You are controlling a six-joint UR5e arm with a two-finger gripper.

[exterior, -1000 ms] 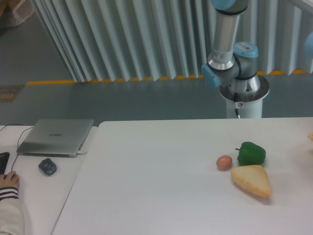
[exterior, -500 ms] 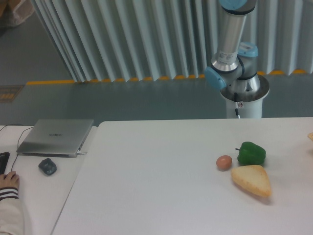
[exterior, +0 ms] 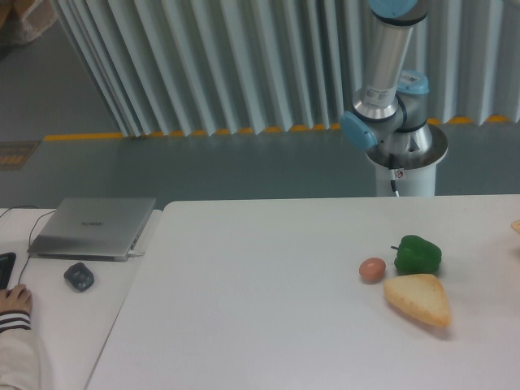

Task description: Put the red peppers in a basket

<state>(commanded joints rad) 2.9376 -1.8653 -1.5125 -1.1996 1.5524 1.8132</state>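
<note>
The hand lies outside the frame — only the arm [exterior: 388,73] shows behind the desk [exterior: 260,309] — and no red pepper is visible; a green pepper [exterior: 418,254], egg [exterior: 372,269] and bread wedge [exterior: 418,299] sit together.

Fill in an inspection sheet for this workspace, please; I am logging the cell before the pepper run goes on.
Surface: white table, plain and matte, with a second white desk butted against its left side.
Job's things: no red pepper and no basket seen.
Clutter: glossy green bell pepper, small brown egg apart to its left, pale yellow wedge-shaped piece in front of them.
Grippers: not in view; only the silver and blue arm's base and lower joints show behind the table.
Cables: thin dark cable beside the closed grey laptop.
Surroundings: dark computer mouse, a person's hand at the left edge, ribbed grey wall, yellow floor line.
</note>
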